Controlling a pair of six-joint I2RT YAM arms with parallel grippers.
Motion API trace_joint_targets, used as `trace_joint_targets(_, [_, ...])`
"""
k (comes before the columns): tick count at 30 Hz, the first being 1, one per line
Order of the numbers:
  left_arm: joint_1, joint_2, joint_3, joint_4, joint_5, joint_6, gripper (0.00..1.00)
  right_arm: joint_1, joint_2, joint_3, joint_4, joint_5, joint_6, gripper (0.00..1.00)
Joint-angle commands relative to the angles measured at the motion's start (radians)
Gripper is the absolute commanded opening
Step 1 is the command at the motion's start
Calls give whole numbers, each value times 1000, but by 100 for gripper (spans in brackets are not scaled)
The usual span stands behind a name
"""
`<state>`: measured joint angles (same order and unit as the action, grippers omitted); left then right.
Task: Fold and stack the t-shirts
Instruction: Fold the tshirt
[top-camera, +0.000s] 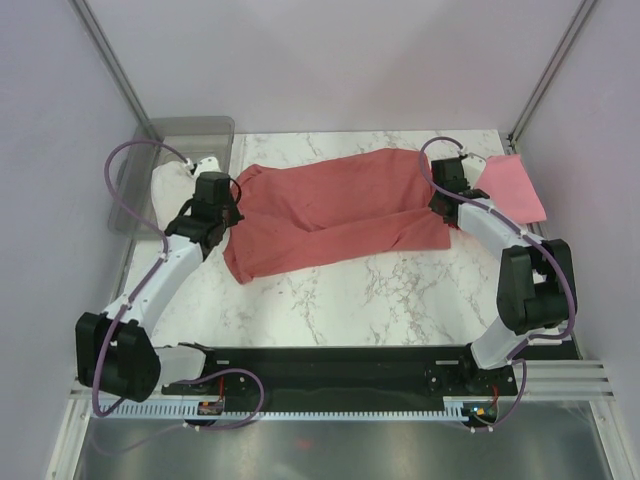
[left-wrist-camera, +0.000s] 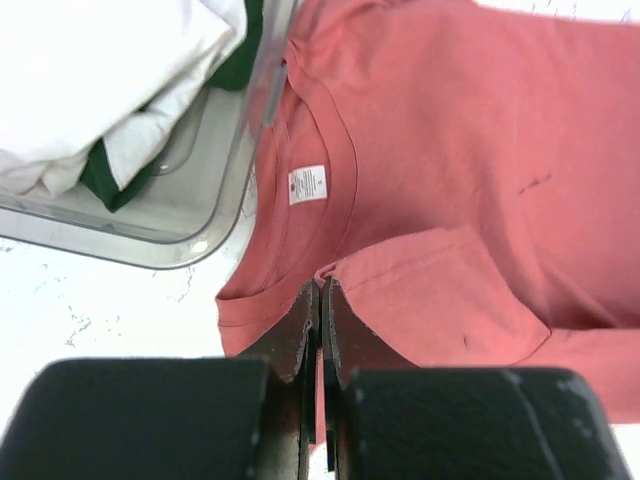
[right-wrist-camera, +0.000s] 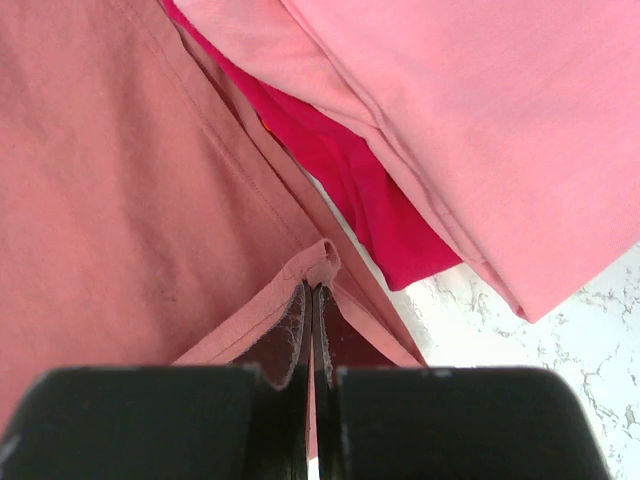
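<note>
The dusty salmon-red t-shirt (top-camera: 330, 210) lies spread across the back of the table, partly folded lengthwise. My left gripper (top-camera: 222, 210) is shut on its collar end; in the left wrist view (left-wrist-camera: 320, 290) the jaws pinch a fold of the salmon-red t-shirt (left-wrist-camera: 450, 150) near the neck label. My right gripper (top-camera: 443, 205) is shut on the hem end, and in the right wrist view (right-wrist-camera: 312, 290) it pinches a hem fold of the salmon-red t-shirt (right-wrist-camera: 120, 180). The light pink t-shirt (top-camera: 515, 188) lies folded at the far right, also in the right wrist view (right-wrist-camera: 480, 120). The bright red t-shirt (right-wrist-camera: 350, 170) lies under it.
A clear plastic bin (top-camera: 140, 180) at the back left holds white cloth (top-camera: 165, 195) with green trim; it also shows in the left wrist view (left-wrist-camera: 150, 240). The marble table (top-camera: 350, 295) runs to a black rail at the near edge.
</note>
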<state>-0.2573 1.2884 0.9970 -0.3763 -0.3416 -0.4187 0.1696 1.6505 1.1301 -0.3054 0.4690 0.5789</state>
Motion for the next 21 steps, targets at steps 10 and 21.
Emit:
trace_joint_targets(10, [29, 28, 80, 131, -53, -14, 2, -10, 55, 88, -9, 3, -8, 0])
trace_joint_targets(21, [76, 328, 278, 163, -86, 11, 2, -15, 187, 168, -6, -18, 25, 1])
